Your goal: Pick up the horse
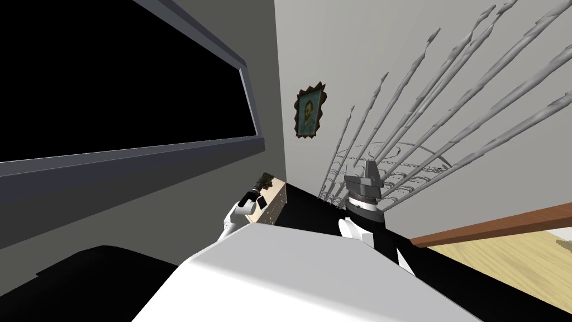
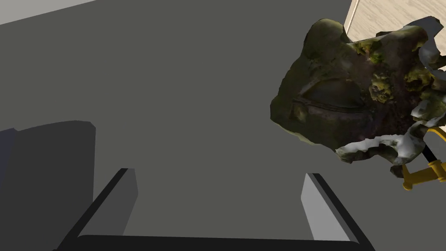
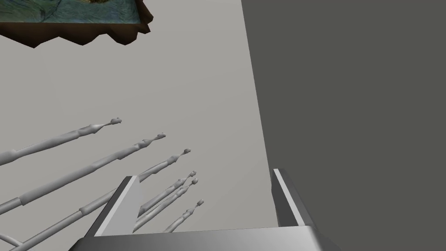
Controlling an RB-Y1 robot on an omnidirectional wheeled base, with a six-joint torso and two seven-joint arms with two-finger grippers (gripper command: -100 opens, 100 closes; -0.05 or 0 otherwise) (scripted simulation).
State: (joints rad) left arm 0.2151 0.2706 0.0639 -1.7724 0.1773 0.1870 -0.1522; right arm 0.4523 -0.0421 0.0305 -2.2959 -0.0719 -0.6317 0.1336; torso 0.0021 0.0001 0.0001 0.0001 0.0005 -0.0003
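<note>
The left gripper (image 2: 218,174) hung with its fingers spread wide and nothing between them, facing a dark grey wall (image 2: 196,87). The dark, mossy horse (image 2: 348,96) stood untouched outside one finger, atop a small pale wooden cabinet (image 1: 276,202). The right gripper (image 3: 204,174) was raised, its fingers also apart.

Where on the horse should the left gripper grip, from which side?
Probably the horse across its bulky dark body, not its ragged pale edge. It lies outside the fingers of the open left gripper, so shift sideways until they straddle it.
</note>
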